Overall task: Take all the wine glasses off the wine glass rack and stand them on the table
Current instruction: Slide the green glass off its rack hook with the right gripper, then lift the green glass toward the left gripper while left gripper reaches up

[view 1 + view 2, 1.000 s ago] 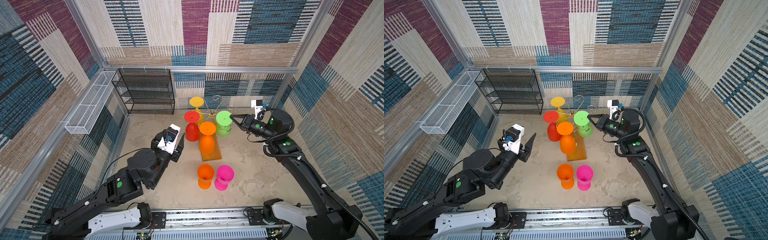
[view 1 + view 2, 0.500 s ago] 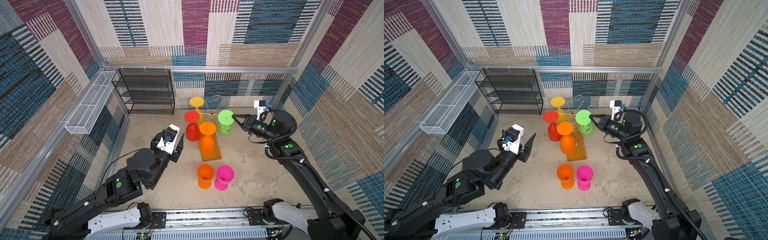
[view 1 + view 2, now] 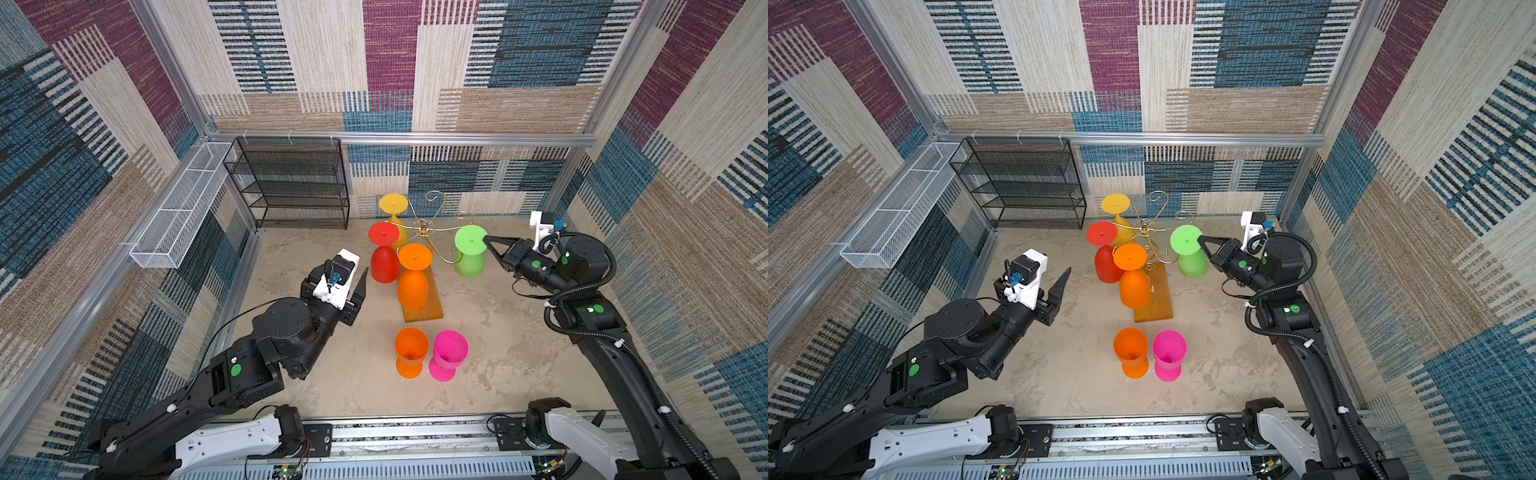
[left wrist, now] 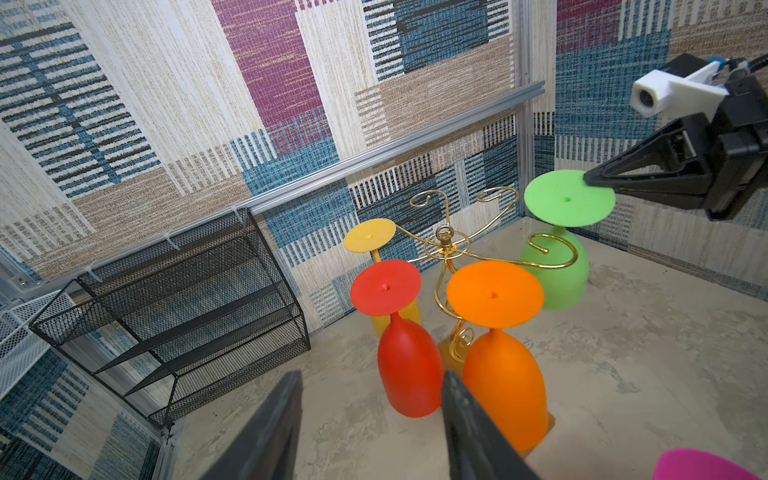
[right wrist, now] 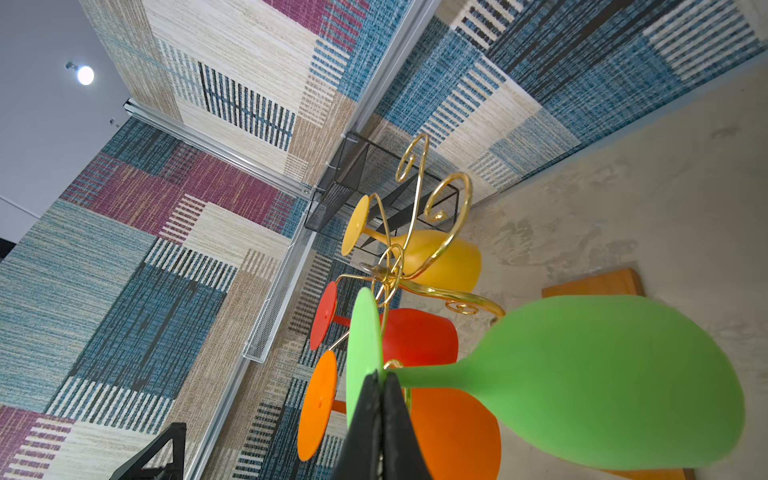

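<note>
Your right pincer (image 3: 487,240) is clamped on the foot rim of the green glass (image 3: 468,264), inverted at 3 o'clock of the rack (image 3: 424,227). That edge grip probably lets the stem slide outward. Your left pincer (image 4: 373,375) is apart, empty, at 8 o'clock.

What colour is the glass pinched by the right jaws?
Green. The glass shows best in the right wrist view.

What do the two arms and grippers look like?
The left arm and right arm: black, round green dots, white base links. The left gripper and right gripper: black tapered fingers, white camera mounts. A black corrugated hose runs along the right arm.
</note>
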Motion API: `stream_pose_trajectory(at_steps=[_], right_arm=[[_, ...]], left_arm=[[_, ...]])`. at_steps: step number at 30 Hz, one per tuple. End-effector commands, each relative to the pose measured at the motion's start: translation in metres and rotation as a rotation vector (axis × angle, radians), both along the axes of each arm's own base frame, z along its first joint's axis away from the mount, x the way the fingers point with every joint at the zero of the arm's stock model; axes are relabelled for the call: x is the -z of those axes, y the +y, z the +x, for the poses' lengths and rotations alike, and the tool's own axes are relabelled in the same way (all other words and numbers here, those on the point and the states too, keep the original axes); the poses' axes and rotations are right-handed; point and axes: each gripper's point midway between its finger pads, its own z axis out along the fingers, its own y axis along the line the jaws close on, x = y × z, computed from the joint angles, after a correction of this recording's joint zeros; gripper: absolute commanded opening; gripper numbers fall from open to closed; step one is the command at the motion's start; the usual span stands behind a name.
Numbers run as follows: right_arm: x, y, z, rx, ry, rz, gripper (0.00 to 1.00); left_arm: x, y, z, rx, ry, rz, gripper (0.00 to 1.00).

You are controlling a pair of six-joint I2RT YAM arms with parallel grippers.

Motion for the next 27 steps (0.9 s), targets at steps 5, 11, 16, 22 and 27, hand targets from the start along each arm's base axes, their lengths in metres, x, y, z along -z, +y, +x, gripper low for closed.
stream_pose_trajectory(at_steps=[5,11,16,22,27], right_arm=[[-0.025,-0.024,-0.023,0.098,-0.076,-0.046,0.0],[-0.065,-0.05,-0.043,0.254,-0.171,-0.109,0.0],[-0.097,-0.061,-0.059,0.32,-0.273,-0.096,0.0],[-0.129,-0.054,-0.071,0.28,-0.418,-0.064,0.0],[-0.158,-0.037,-0.086,0.172,-0.594,-0.026,0.0]], left_arm=[[-0.003,0.003,0.0,-0.005,0.003,-0.027,0.56],[-0.002,0.002,0.0,-0.001,0.004,-0.027,0.56],[-0.001,0.001,0.0,0.005,0.006,-0.03,0.56],[-0.002,-0.001,0.0,0.013,0.007,-0.038,0.56],[-0.003,-0.005,-0.001,0.029,0.007,-0.046,0.56]])
